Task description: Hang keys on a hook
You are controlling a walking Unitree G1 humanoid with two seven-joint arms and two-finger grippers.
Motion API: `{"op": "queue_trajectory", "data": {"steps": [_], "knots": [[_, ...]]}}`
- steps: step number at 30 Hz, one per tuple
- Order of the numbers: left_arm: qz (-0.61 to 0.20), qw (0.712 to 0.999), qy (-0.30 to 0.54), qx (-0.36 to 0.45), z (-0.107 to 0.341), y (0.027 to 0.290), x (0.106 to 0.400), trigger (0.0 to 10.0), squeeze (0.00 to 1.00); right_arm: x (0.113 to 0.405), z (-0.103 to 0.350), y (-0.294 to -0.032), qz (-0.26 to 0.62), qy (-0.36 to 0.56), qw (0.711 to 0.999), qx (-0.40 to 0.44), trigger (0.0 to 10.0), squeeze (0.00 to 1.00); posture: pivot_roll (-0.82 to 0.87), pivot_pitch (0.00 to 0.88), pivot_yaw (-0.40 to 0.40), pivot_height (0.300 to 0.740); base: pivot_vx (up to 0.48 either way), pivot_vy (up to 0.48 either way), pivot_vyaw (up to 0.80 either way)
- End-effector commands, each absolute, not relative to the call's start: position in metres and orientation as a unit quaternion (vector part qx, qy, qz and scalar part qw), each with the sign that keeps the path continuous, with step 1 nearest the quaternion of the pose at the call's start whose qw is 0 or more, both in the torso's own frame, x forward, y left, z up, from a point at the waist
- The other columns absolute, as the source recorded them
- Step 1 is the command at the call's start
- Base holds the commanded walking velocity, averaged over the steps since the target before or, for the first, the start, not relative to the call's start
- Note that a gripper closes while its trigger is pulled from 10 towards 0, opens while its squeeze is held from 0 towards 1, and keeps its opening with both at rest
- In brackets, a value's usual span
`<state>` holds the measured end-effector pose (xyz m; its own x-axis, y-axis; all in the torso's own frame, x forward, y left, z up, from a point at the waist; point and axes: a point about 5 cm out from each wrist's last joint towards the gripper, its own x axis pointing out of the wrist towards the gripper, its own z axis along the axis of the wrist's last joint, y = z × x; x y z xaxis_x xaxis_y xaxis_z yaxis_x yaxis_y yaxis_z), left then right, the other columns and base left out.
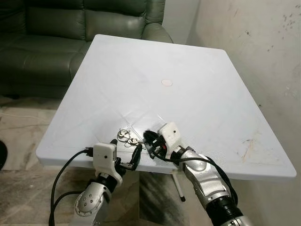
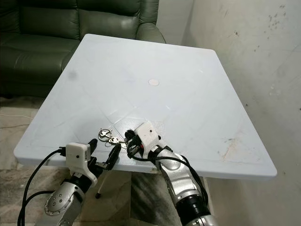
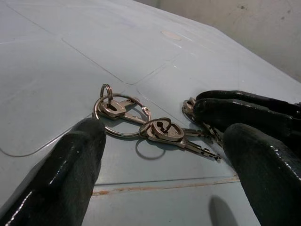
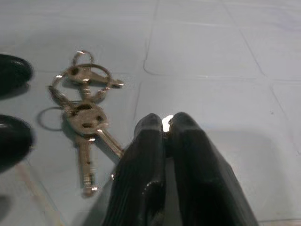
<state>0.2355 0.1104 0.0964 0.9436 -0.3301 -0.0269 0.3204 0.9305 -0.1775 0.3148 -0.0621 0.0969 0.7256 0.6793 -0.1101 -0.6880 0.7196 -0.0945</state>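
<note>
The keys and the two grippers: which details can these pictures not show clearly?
- Right gripper: fingers pressed together over a key; right wrist view shows a bright sliver, so the grip is uncertain.
- Keys: the cut of their teeth is too small in the eye views.
- Left gripper: open.

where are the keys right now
The keys lie flat on the white table near its front edge, between the open left gripper and the shut right gripper.

Left tool low at near edge, fingers spread wide. Right tool just beside it, fingers pressed together, arm bent inward.
</note>
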Motion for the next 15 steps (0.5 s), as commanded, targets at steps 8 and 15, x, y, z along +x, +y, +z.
{"op": "queue_trajectory", "data": {"steps": [8, 15], "knots": [[-0.168, 0.981, 0.039, -0.089, 0.0943, 0.1071, 0.2344, 10.0, 0.0, 0.3176, 0.1, -0.067, 0.366, 0.02, 0.926, -0.087, 10.0, 0.0, 0.11, 0.12, -0.139, 0.74, 0.0, 0.0, 0.0], [-0.169, 0.981, 0.038, -0.09, 0.0948, 0.1067, 0.2349, 10.0, 0.0, 0.3203, 0.1002, -0.0683, 0.359, 0.026, 0.931, -0.065, 10.0, 0.75, 0.11, 0.122, -0.14, 0.74, 0.0, 0.0, 0.0]]}}
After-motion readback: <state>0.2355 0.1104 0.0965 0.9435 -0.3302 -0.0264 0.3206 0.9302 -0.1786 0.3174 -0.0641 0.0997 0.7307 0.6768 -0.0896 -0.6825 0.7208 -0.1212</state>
